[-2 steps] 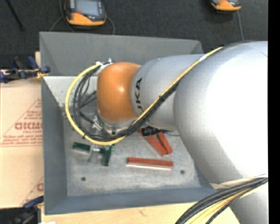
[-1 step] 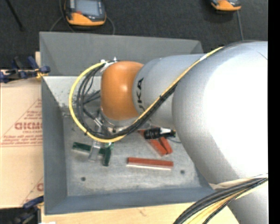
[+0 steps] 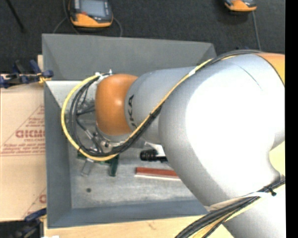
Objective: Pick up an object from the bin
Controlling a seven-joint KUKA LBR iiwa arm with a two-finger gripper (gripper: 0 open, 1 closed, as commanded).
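Camera view, single entry.

Claw [image 3: 98, 171]: fingers spread wide, tips low over the bare floor of the bin [image 3: 59, 182], nothing between them. One finger is pale grey, the other dark green. Above sits the orange cover [image 3: 111, 105], smooth and domed, with a yellow cable [image 3: 67, 114] looped round it. The arm [image 3: 213, 133] is grey and glossy.

Stick [image 3: 156, 173]: nearest item, lying flat just beside the claw on the arm's side, not touching it. Reddish-brown, long, thin, straight-edged. Likely stiff and light. Best gripped across its narrow width near the end facing the claw; the other end runs under the arm.

Cylinder [image 3: 150, 155]: same side of the claw, past the stick toward the back wall. Black, short, round, probably hard; may roll. A white piece [image 3: 154, 147] lies against it, kind unclear.

Bin: grey sheet metal, matte, sloped walls.
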